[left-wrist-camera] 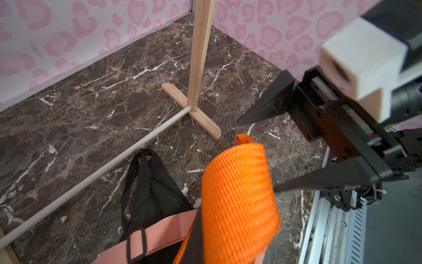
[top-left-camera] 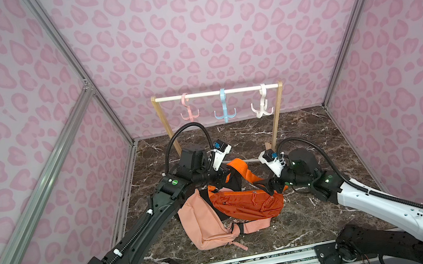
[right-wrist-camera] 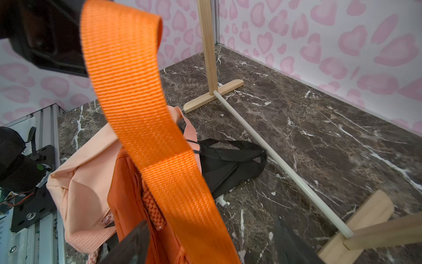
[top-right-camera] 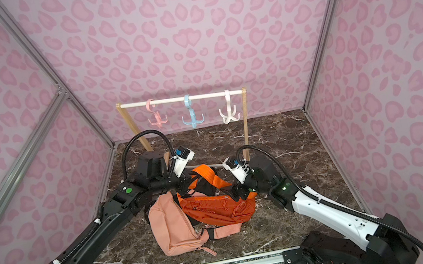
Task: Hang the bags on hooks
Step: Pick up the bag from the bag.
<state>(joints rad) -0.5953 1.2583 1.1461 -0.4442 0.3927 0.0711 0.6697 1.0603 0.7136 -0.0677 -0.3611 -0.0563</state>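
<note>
My left pincer (top-left-camera: 225, 170) is clenched on the orange strap (top-left-camera: 244, 170). In the right wrist view this strap rises as a broad band up to the black body of that pincer. My right pincer (left-wrist-camera: 255, 155) is released: its two black fingers (left-wrist-camera: 269, 105) stand wide apart. In its own wrist view the strap passes down between them, and I cannot tell if it touches them. In both top views the two pincers are near each other, low over the floor, the right one at the far right end of the orange bag (top-left-camera: 246, 204).

The orange bag lies on the dark marble floor (top-left-camera: 308, 136), in front of the rack (top-left-camera: 215, 93), and its left part rests over a peach bag (top-left-camera: 203, 225). A black bag (left-wrist-camera: 159, 194) lies behind them, just beside the low white bar (left-wrist-camera: 91, 180) of the rack.

The rack stands upright near the back wall. On its top rail hang a pink hook (top-left-camera: 188, 113), a blue hook (top-left-camera: 225, 109) and a white hook (top-left-camera: 263, 106). The orange bag is well apart from them, lower down.
</note>
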